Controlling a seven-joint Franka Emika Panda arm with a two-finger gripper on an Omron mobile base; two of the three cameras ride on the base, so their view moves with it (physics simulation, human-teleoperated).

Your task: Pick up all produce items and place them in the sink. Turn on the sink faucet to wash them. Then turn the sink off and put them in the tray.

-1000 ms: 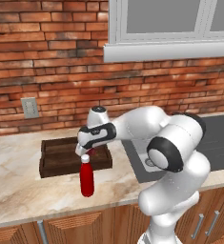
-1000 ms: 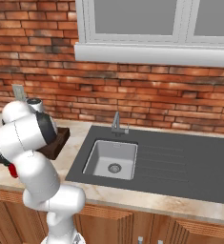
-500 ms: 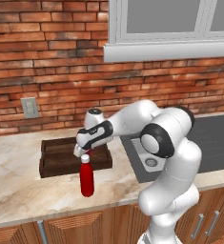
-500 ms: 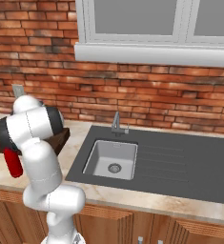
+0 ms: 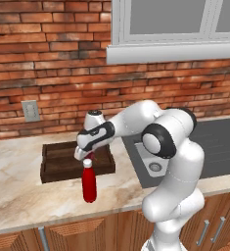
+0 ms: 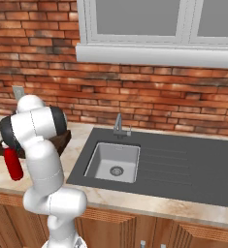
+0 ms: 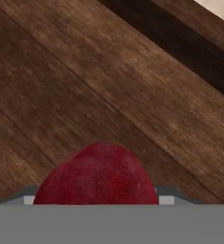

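A dark-red rounded produce item (image 7: 96, 174) sits right at the bottom of the hand view, held close over the brown wooden floor of the tray (image 7: 85, 86). My gripper (image 5: 82, 156) hangs low over the tray (image 5: 57, 166), just behind the white cap of a red bottle, shut on the produce item. Its fingertips are visible in the hand view. The light-grey sink (image 6: 113, 162) lies to the right with nothing in its basin. The sink faucet (image 6: 119, 126) stands behind it, and no water runs.
A tall red bottle (image 5: 89, 184) stands on the counter directly in front of the tray, close under my hand. A wall outlet (image 5: 31, 111) sits on the brick wall behind. The dark ribbed drainboard (image 6: 183, 164) extends right of the basin.
My hand has sunk slightly toward the tray while the elbow swung forward. Bottle and tray have stayed put.
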